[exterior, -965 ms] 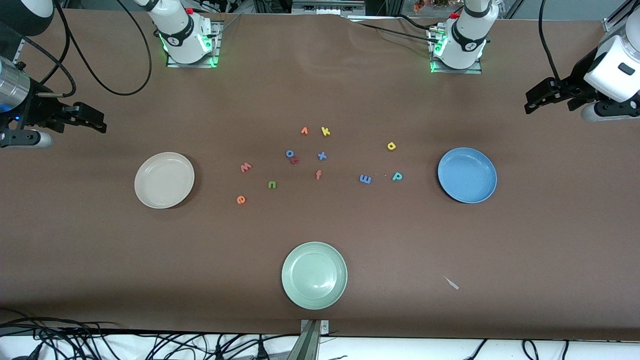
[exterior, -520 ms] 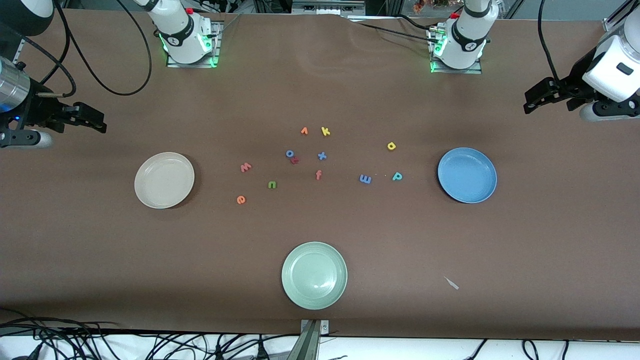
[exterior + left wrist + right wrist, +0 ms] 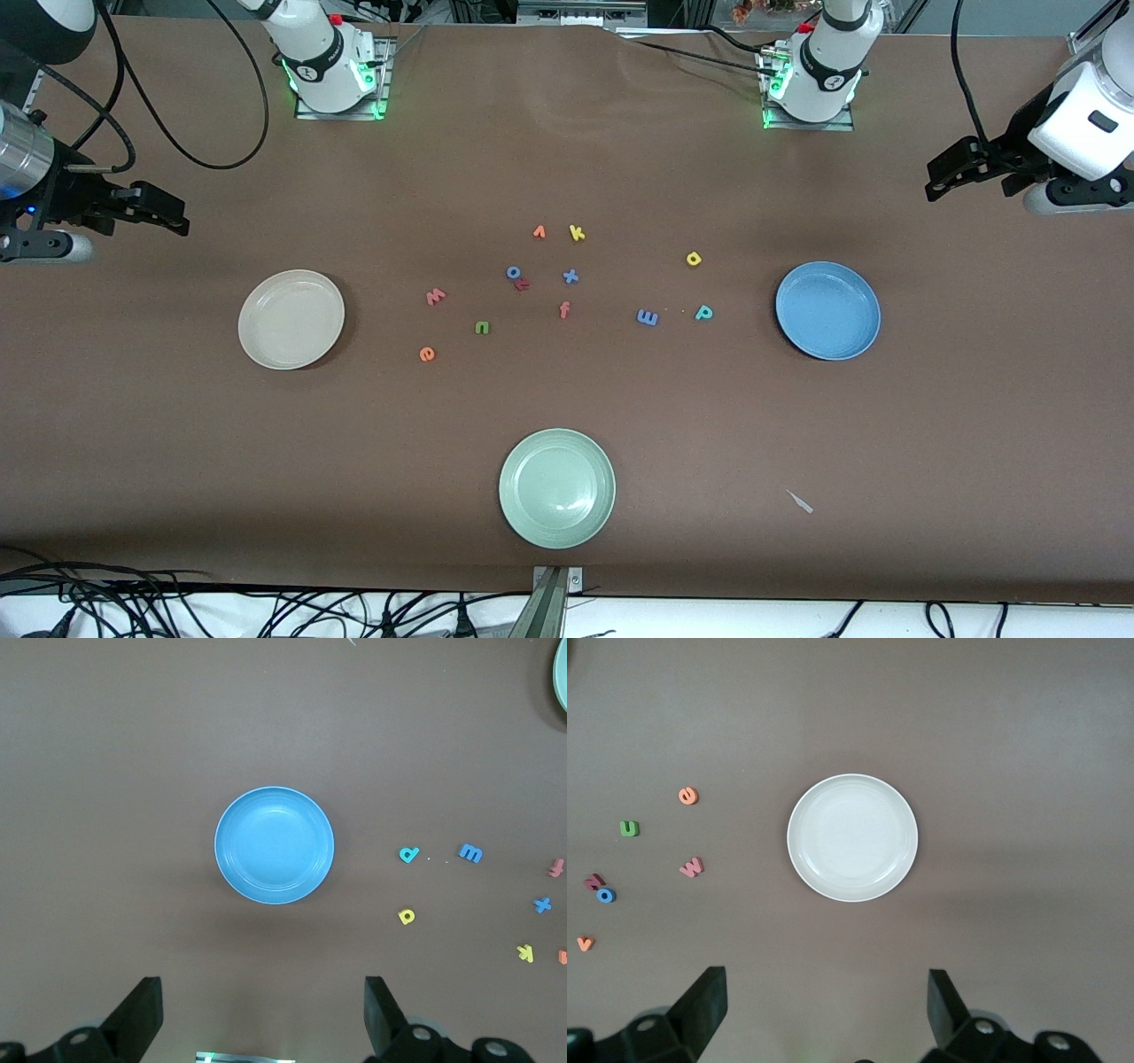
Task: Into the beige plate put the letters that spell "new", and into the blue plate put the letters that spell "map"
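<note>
The letters that spell "new", green n [image 3: 482, 327], orange e [image 3: 427, 354] and pinkish w [image 3: 435, 296], are seen left of the middle of the front view, beside the beige plate [image 3: 257, 341]. The blue m [image 3: 648, 317], yellow a [image 3: 694, 259] and teal p [image 3: 703, 312] are found right of the middle, near the blue plate [image 3: 855, 341]. Nothing has been put in yet. The left gripper [image 3: 946, 173], upper right, and the right gripper [image 3: 168, 213], upper left, are held wide open with nothing in them. A letter should probably be picked next.
</note>
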You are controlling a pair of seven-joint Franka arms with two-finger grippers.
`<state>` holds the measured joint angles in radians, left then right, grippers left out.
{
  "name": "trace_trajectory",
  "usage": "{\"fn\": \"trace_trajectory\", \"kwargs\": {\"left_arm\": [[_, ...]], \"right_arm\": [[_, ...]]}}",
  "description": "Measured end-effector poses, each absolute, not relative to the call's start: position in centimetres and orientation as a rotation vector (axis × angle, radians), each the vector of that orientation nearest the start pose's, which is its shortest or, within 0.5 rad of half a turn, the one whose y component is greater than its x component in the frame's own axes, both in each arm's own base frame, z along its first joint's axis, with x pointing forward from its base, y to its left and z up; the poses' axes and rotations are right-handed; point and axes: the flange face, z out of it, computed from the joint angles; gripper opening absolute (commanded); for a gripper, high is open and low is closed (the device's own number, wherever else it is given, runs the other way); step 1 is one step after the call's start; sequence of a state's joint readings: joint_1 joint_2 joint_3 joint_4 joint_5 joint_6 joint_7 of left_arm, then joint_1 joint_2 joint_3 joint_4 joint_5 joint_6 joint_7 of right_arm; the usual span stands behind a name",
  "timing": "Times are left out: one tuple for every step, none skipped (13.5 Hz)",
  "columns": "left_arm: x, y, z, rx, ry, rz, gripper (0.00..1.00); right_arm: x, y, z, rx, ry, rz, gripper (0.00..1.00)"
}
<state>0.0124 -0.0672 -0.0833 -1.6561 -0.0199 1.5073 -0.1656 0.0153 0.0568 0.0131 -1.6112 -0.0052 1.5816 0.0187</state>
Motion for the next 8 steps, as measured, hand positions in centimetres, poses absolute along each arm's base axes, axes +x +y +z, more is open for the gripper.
{"fn": "trace_trajectory", "kwargs": {"left_arm": [[52.37, -4.09, 61.53, -3.139, -0.149, 0.134, 1.0], [52.32, -4.09, 61.49, -3.139, -0.149, 0.141, 1.0], [52.29, -4.08, 61.47, -3.138, -0.149, 0.145, 1.0], [52.27, -4.08, 61.46, -3.138, -0.149, 0.148, 1.0], [52.25, -4.08, 61.44, -3.137, -0.149, 0.15, 1.0], [52.24, -4.07, 61.44, -3.137, -0.149, 0.152, 1.0], [52.24, -4.07, 61.44, -3.137, -0.149, 0.152, 1.0], [52.24, -4.07, 61.44, -3.137, -0.149, 0.152, 1.0]], "right_arm": [[56.87, 1.54, 57.43, -3.145, -0.016, 0.136, 1.0], [56.87, 1.54, 57.42, -3.145, -0.016, 0.137, 1.0], [56.87, 1.54, 57.41, -3.145, -0.016, 0.137, 1.0], [56.87, 1.54, 57.41, -3.145, -0.016, 0.137, 1.0], [56.86, 1.54, 57.41, -3.145, -0.016, 0.137, 1.0], [56.86, 1.54, 57.4, -3.145, -0.016, 0.138, 1.0], [56.86, 1.54, 57.4, -3.145, -0.016, 0.138, 1.0], [56.86, 1.54, 57.4, -3.145, -0.016, 0.138, 1.0]]}}
